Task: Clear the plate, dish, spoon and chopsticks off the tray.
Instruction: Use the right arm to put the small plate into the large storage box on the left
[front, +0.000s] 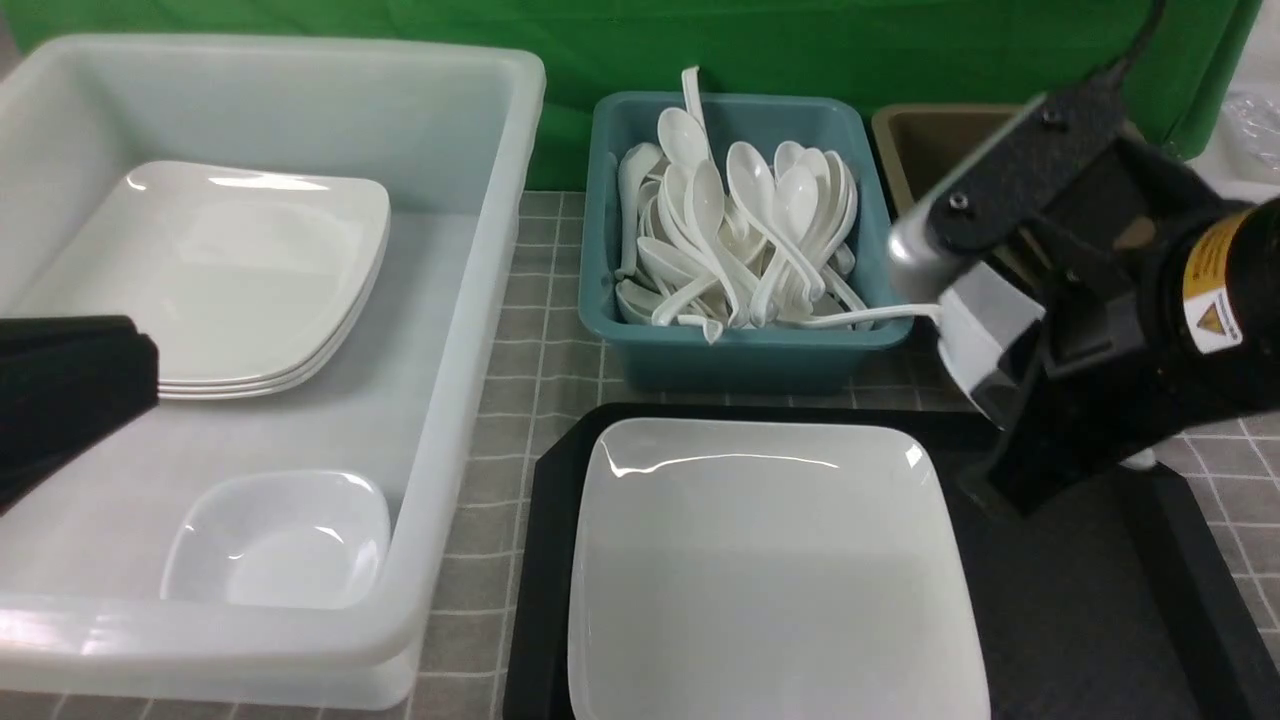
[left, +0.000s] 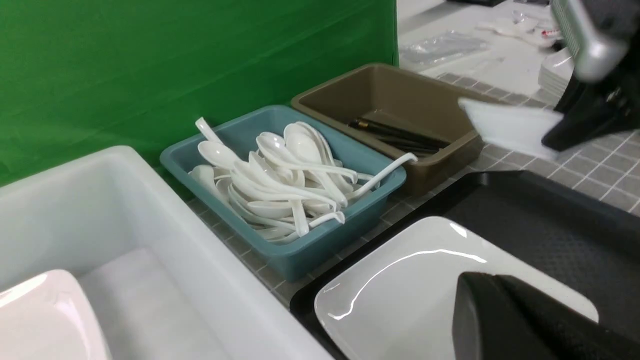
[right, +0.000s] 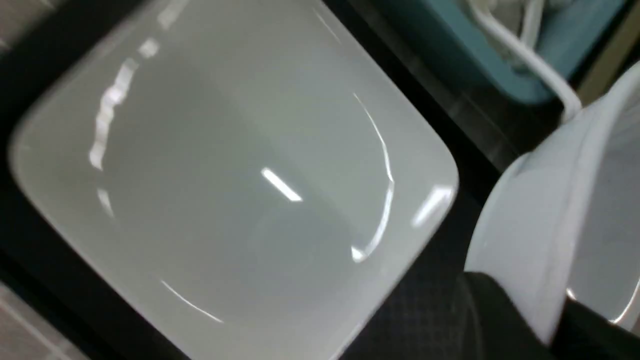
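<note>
Fig.: I hold the small dish (right: 540, 215) by its rim in the R claw (right: 547, 325), clear above the tray (front: 1080, 600), tilted, free edge twd the bins. L claw (front: 70, 390) shut, empty, by the white tub (front: 450, 330). My est.: chopsticks (left: 395, 134) in brown bin (left: 400, 95), spoons (front: 720, 230) in teal bin (front: 740, 355). Plate (front: 770, 570) left: flat on tray, square, no long axis.

Teal bin (left: 320, 250) heaped with white spoons (left: 280, 175), brown bin (left: 400, 92) beside it holding black chopsticks (left: 395, 132), white plate (left: 400, 290) on the black tray (left: 540, 220), right fingers (left: 585, 122) pinching a small white dish (left: 507, 125) aloft near the brown bin, dark left fingers (left: 520, 320) closed in foreground
</note>
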